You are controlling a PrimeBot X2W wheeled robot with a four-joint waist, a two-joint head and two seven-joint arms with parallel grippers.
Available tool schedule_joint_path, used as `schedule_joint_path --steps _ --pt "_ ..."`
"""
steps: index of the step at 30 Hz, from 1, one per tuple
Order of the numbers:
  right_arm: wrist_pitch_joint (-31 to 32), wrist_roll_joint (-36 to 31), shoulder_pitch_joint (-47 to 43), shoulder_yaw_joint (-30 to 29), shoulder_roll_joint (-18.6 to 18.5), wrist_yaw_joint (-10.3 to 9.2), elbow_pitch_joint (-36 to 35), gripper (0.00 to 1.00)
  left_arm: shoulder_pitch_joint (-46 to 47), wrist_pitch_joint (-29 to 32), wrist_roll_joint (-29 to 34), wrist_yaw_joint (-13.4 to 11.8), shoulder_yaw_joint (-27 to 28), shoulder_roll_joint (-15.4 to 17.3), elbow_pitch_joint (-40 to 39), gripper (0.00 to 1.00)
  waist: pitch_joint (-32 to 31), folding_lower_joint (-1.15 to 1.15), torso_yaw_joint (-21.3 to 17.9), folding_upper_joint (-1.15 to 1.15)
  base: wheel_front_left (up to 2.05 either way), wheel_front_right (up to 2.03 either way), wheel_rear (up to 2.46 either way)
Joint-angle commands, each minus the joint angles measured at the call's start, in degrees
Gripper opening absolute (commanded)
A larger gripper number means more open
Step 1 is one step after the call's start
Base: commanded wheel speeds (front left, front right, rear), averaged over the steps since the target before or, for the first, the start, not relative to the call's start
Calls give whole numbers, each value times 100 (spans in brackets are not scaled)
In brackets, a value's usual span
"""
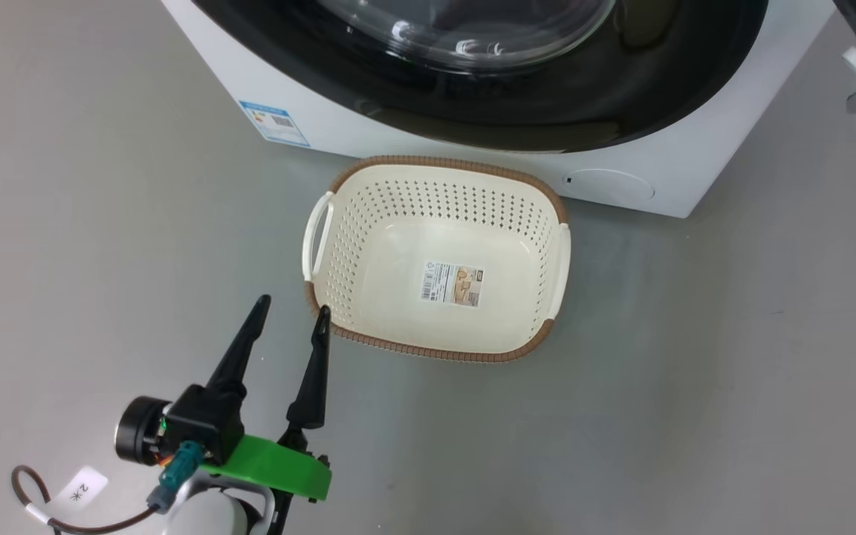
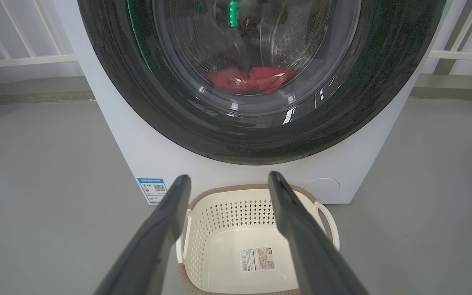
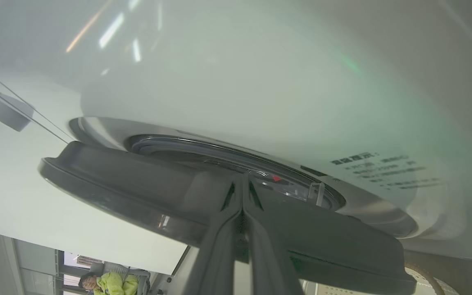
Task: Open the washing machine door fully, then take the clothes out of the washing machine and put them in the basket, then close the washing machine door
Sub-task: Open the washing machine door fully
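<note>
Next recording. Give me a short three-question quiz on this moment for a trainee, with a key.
1. Multiple choice: where are the red clothes? A in the basket; B inside the washing machine; C on the floor.
2. True or false: the left gripper is shut.
3. Fill in: the right gripper, shut, has its fingertips at the rim of the washing machine's ____.
Key: 1 B. 2 False, it is open. 3 door.

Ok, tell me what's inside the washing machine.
Red clothes lie low in the perforated drum, seen through the door glass. The door's black rim and reflections cover the rest.
</note>
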State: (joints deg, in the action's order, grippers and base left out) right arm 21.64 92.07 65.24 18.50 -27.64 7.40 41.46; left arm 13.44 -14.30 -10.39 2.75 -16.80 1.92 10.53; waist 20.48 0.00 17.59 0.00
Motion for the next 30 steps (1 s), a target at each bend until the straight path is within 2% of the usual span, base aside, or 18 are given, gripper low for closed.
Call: schedule_joint_path --steps 1,9,14,30 --pt "163 143 193 -15 53 9 -24 0 162 -70 -79 -43 137 96 -112 100 97 0 66 0 0 0 0" --pt "761 312 594 6 196 9 557 0 275 -70 -168 -69 33 96 -121 100 240 0 135 0 0 0 0" --pt "1040 339 610 55 296 9 640 0 293 -70 -199 -101 14 96 -109 100 201 0 137 0 0 0 0" --pt "1682 203 -448 375 484 9 -340 0 85 -70 -121 -98 132 96 -28 100 -280 0 -28 0 0 0 0"
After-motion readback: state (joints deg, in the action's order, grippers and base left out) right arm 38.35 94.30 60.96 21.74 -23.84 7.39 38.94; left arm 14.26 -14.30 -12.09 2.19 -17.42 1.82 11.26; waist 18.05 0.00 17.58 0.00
